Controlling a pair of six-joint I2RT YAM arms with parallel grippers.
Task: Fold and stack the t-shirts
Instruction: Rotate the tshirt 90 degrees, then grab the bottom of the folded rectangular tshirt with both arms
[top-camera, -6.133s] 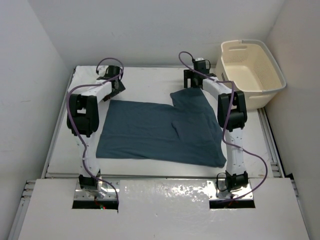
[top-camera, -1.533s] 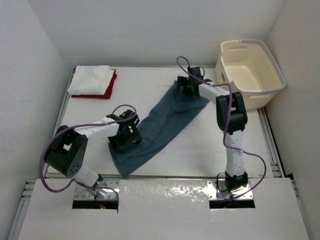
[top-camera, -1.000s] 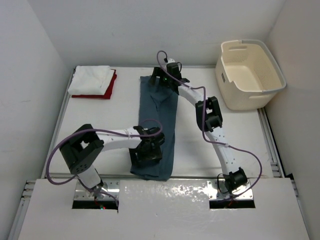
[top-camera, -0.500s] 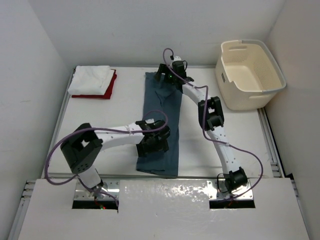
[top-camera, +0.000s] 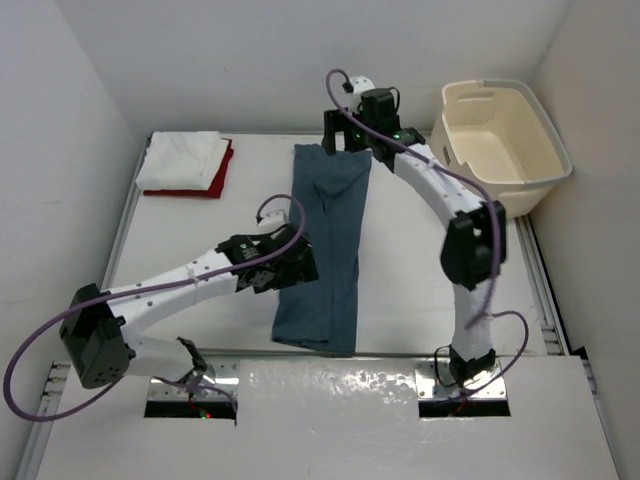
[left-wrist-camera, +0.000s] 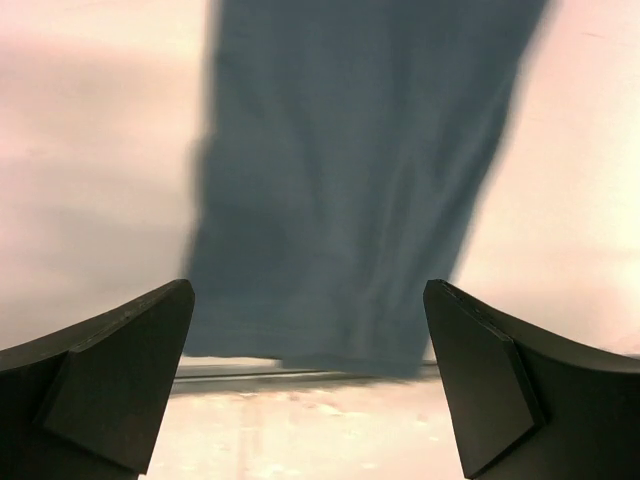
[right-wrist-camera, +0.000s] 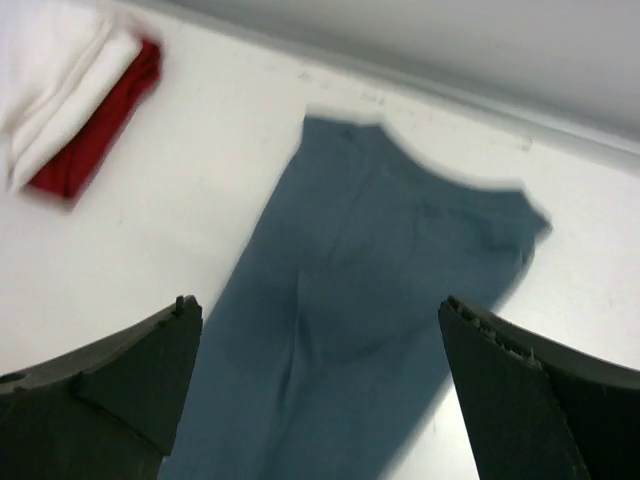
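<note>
Dark teal-blue cloth t-shirt (top-camera: 328, 250): lies flat as a long narrow strip down the white counter (top-camera: 420, 290), apparently awaiting its crosswise fold; white cloth t-shirt (top-camera: 180, 158), folded, sits on deep red cloth t-shirt (top-camera: 221, 178) at the far left corner, forming the stack. Left pincer (left-wrist-camera: 310, 335) over the strip's near half, right pincer (right-wrist-camera: 320, 345) above its far end, both spread wide and empty; no writing legible

- No readable text, label, brand or number in any view.
- Nothing legible on teal shirt (top-camera: 335, 230) or basket (top-camera: 525, 195); wrist views blurred.
</note>
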